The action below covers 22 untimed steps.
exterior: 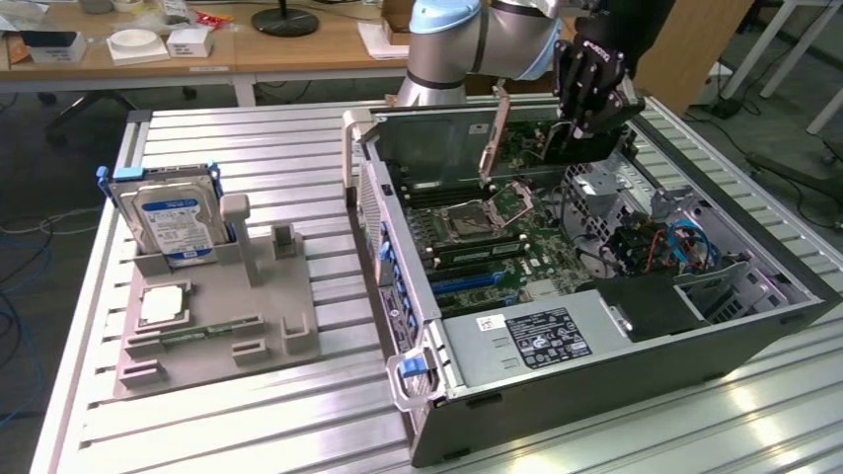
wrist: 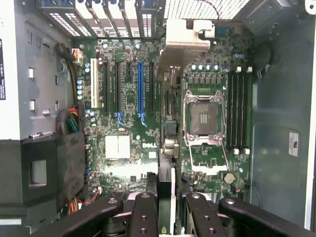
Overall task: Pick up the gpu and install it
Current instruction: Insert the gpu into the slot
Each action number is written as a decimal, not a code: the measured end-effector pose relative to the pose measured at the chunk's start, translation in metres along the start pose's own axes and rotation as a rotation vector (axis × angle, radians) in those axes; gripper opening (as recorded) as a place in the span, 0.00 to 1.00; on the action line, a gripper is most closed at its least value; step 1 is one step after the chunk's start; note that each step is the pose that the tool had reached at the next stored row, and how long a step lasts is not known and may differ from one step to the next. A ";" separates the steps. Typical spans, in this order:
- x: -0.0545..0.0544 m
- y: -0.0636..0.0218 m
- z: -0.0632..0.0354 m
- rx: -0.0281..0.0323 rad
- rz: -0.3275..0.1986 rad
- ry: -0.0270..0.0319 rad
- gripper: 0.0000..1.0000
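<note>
Obs.: the end effector (exterior: 581, 148) is closed on the gpu (exterior: 530, 144) and holds it on edge above the open computer case (exterior: 633, 365). In the exterior view this is at about 1 o'clock. The case lies on its side on the counter (exterior: 264, 138). The hard drive (exterior: 172, 222) stands in its holder at 9 o'clock, well apart.

Wrist view: the gpu (wrist: 168, 123) is seen edge-on between the fingers (wrist: 144, 212). It hangs over the motherboard (wrist: 123, 148) and is not seated, as far as I can judge. Its silver bracket (wrist: 183, 37) is near the rear slot grille (wrist: 113, 15).

Risks:
- The card's edge appears to lie between the blue slot (wrist: 140, 89) and the CPU socket (wrist: 203, 118), not over the slot. Pressing down from this line would drive the connector onto the board.
- The socket is uncovered and close to the card, so a sideways drift could strike it.
- The bracket could catch on the grille if it goes in tilted.
- The grip appears to be at one end, so insertion force could pivot the card between the fingers.
</note>
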<state>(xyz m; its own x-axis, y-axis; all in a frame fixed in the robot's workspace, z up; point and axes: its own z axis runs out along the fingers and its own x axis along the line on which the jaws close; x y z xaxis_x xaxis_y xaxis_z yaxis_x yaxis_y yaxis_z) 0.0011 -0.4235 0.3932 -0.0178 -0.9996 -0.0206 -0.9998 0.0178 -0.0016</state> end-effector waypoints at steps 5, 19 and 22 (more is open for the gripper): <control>0.000 0.0013 0.0029 0.0323 -0.012 -0.0003 0.27; 0.004 0.0314 0.0245 0.0314 0.005 0.0021 0.27; 0.007 0.0335 0.0276 0.0151 0.005 0.0022 0.27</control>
<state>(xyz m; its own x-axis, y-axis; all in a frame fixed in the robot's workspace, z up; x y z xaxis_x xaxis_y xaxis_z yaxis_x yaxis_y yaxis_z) -0.0325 -0.4291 0.3654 -0.0231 -0.9996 -0.0184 -0.9996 0.0234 -0.0166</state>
